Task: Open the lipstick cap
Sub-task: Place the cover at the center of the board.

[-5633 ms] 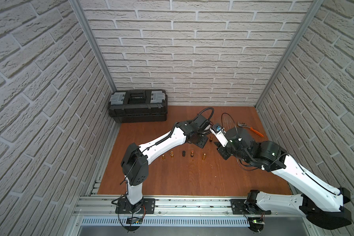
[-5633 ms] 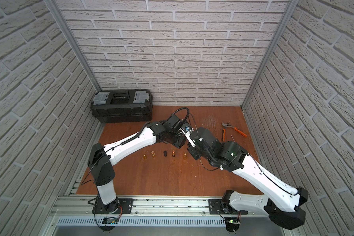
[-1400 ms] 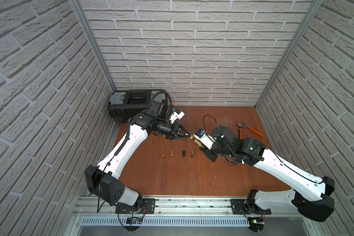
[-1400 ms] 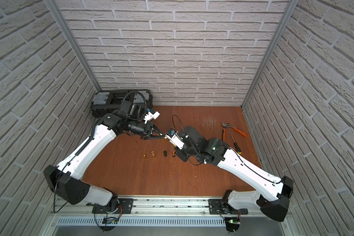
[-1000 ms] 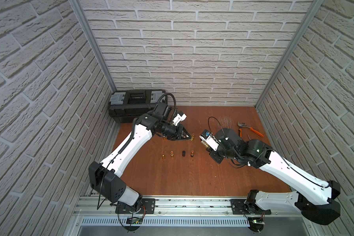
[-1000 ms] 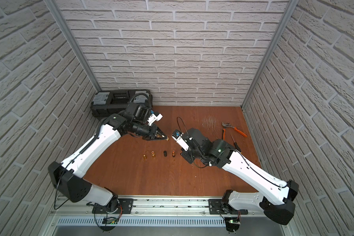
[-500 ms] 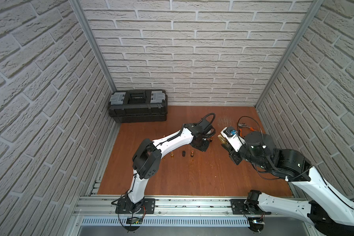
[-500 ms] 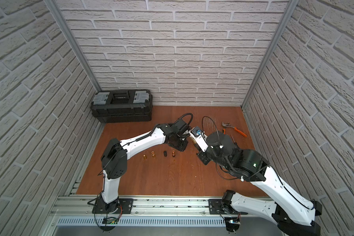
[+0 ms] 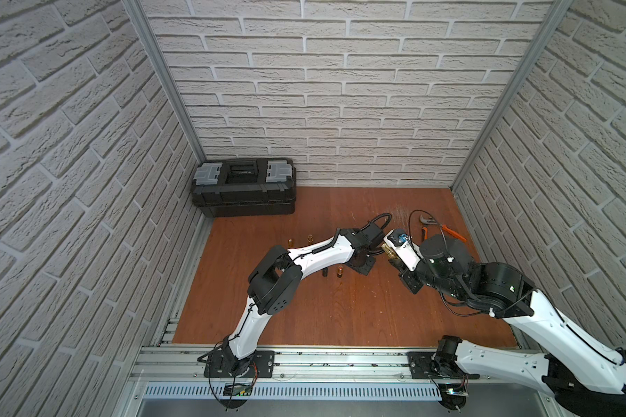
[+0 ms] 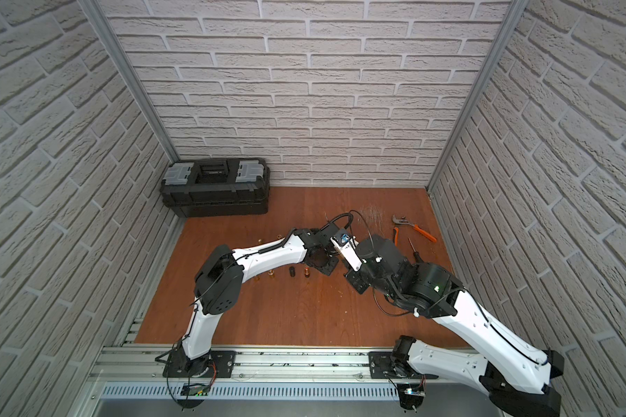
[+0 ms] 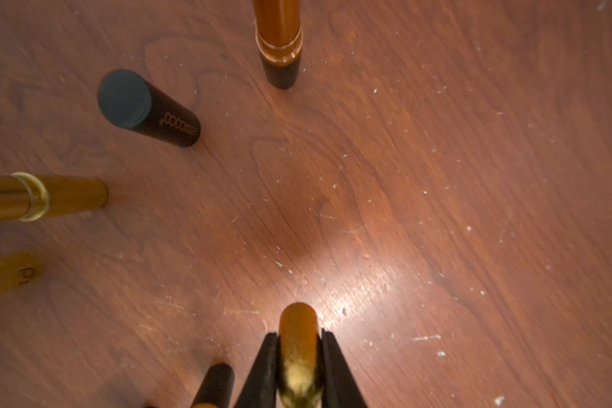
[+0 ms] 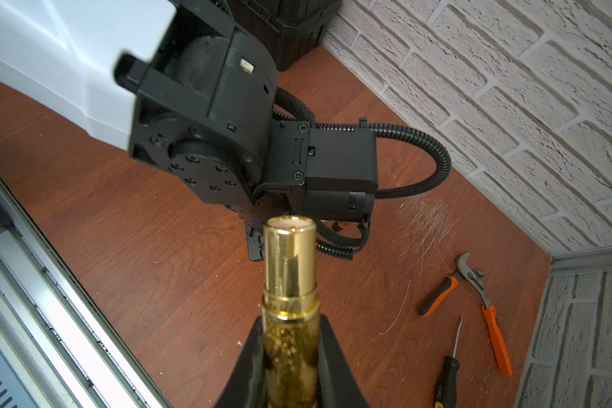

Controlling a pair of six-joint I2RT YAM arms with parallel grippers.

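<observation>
My right gripper (image 12: 291, 319) is shut on the glittery gold lower part of the lipstick (image 12: 290, 261). Its shiny gold inner tube stands bare, with the open end towards the left arm's black wrist (image 12: 227, 141). In a top view the lipstick (image 9: 386, 250) shows as a gold speck just right of that wrist. My left gripper (image 11: 299, 335) is shut on the amber-gold lipstick cap (image 11: 297, 325). The cap's rounded end points down at the wooden table (image 11: 438, 176), close above it. Cap and lipstick are apart.
Several other lipsticks stand on the table: a black one (image 11: 149, 109), gold ones (image 11: 280, 39) (image 11: 43, 197), a row (image 9: 339, 273), and two further back (image 9: 309, 238). A black toolbox (image 9: 244, 187) sits at the back left. Orange pliers (image 12: 474, 289) and a screwdriver (image 12: 449, 367) lie right.
Over the last second my left gripper came down close above the table beside the right gripper. The right gripper shifted right with the lipstick.
</observation>
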